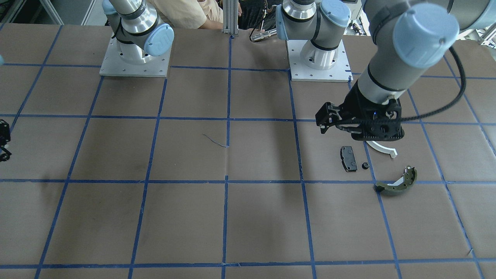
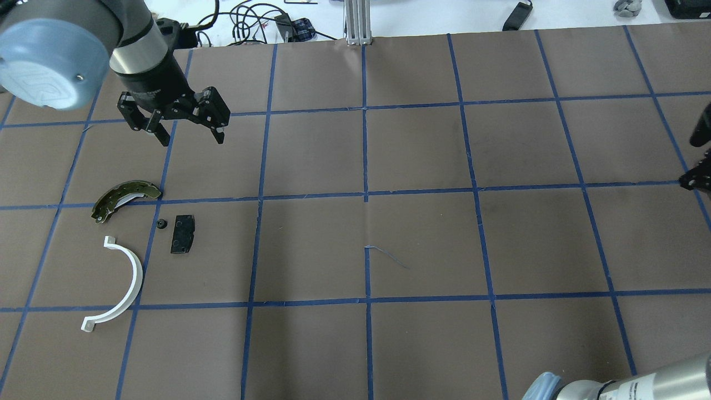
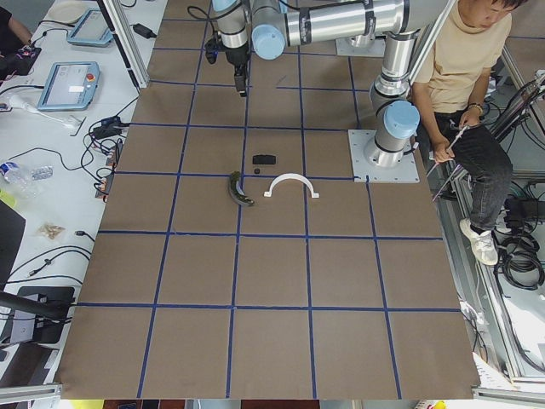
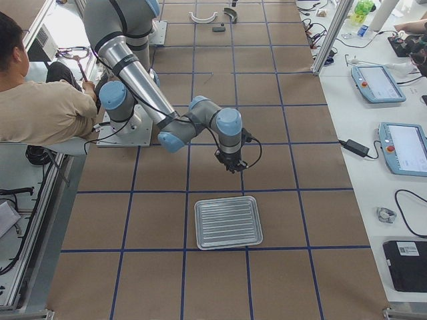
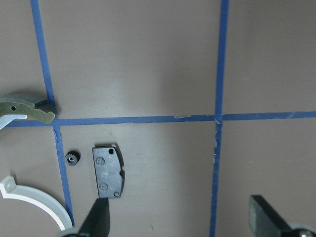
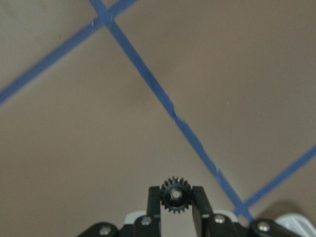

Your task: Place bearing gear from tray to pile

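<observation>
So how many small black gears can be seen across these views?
2. One gear lies on the table beside the black pad; a second gear is clamped in the right tool. None shows on the tray.

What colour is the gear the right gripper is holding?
Black. The gear shows best in the right wrist view, pinched by the right gripper.

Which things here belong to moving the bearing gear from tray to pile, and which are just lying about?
Job:
bearing gear, pinched in the right gripper
tray
pile: white half-ring, black pad, brake shoe, second small gear
left gripper, open near the pile

Lying about:
loose tape strand
teach pendants
cables
</observation>
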